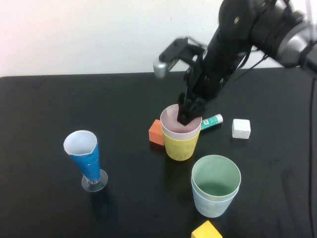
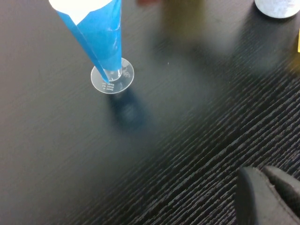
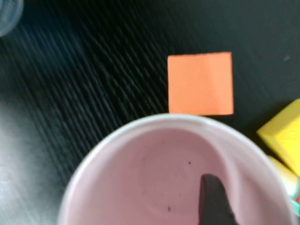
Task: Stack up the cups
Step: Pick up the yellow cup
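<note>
Yellow block (image 1: 206, 230) at near edge. Green cup (image 1: 216, 174) nested in blue cup (image 1: 214, 204); pink cup (image 1: 179, 120) in yellow cup (image 1: 181, 145). Right hand (image 1: 187, 116) closing on pink rim. Left hand (image 2: 267, 197): shut, empty. Risk: lifting drags pink cup back out, or tips the stack onto orange block (image 1: 157, 132).

Right arm (image 1: 233, 44): glossy black jointed housings with a silver-grey cylindrical section at the upper end, thin black cables alongside, and a black bracket ending in a small silver-grey camera block (image 1: 160, 68). Right gripper (image 1: 188, 115): matte black, one dark tapered finger (image 3: 214, 199) visible. Left gripper (image 2: 269, 197): rounded matte-black, faintly textured finger ends.
</note>
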You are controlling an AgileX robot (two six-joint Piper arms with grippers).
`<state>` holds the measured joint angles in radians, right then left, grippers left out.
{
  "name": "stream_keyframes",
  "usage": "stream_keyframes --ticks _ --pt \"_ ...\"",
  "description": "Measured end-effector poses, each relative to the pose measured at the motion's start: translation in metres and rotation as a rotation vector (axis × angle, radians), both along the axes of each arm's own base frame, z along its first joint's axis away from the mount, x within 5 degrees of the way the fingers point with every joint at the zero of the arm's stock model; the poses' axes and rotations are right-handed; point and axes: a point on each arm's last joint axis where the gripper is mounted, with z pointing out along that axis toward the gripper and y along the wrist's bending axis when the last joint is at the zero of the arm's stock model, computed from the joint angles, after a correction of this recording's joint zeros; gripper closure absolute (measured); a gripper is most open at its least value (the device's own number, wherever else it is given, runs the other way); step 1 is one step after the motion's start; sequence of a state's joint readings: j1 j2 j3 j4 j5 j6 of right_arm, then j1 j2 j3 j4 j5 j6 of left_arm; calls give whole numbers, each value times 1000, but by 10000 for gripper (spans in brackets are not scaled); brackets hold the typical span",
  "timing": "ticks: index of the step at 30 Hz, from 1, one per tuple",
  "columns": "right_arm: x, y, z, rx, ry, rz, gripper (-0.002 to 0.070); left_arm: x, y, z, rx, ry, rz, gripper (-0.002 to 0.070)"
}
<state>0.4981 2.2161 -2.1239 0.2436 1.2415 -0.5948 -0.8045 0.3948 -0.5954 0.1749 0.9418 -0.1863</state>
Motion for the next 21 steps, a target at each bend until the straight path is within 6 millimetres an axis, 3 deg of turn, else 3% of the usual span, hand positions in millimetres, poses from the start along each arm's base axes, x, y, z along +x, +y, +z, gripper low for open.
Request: stream_keyframes --ticks 3,5,7,9,12,15,21 --pt "5 3 -21 -19 35 -1 356 0 0 0 -3 -3 -1 673" --pt "7 4 -28 -26 48 -1 447 0 0 0 -4 -4 -1 673" --pt "7 4 -28 -25 45 -1 553 0 0 1 -6 -6 -1 673" --pt "9 4 -21 -17 26 0 591 0 0 1 -6 -6 -1 673" --pt "9 2 2 9 -35 -7 591 0 0 1 -6 -6 -1 673" --pt "0 -5 44 46 -124 -13 591 0 0 1 -6 -6 -1 673" --pt "-49 -36 142 110 -310 -59 593 0 -1 1 -7 -8 -2 673"
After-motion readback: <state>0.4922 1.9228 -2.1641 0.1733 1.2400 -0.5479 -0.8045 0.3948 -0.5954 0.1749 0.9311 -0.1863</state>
